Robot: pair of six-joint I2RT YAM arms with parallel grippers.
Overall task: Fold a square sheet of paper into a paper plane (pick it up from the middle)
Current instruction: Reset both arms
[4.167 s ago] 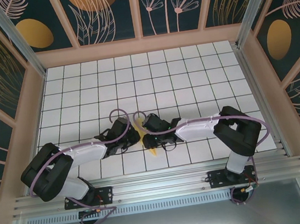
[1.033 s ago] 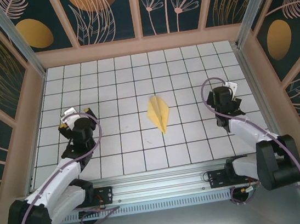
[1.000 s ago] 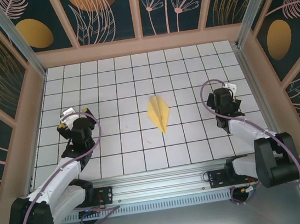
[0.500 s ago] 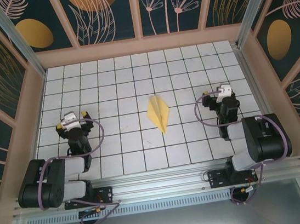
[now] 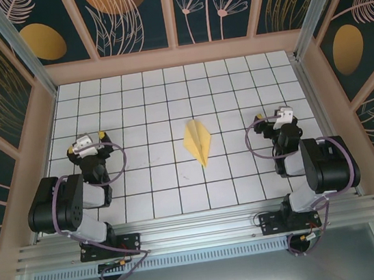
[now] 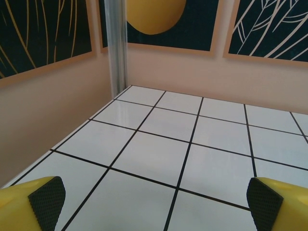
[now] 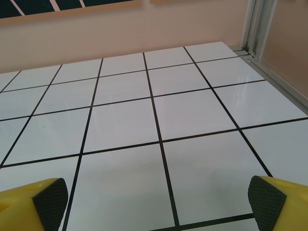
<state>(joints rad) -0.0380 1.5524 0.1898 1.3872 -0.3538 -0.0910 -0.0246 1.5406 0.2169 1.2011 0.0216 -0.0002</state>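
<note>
The left gripper (image 5: 86, 143) stands over the left side of the white grid table (image 5: 167, 94), jaws spread wide. In its wrist view the black pads (image 6: 47, 196) sit at opposite edges with bare tiles between. Well to its right lies the paper plane (image 5: 198, 140) — flat, point toward the arms' bases, roughly midway between both grippers. Further right, the right gripper (image 5: 278, 117) is equally wide apart, holding nothing.

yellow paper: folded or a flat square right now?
Folded: the paper plane is a pointed dart with a centre crease, tip toward the arms' bases.
</note>
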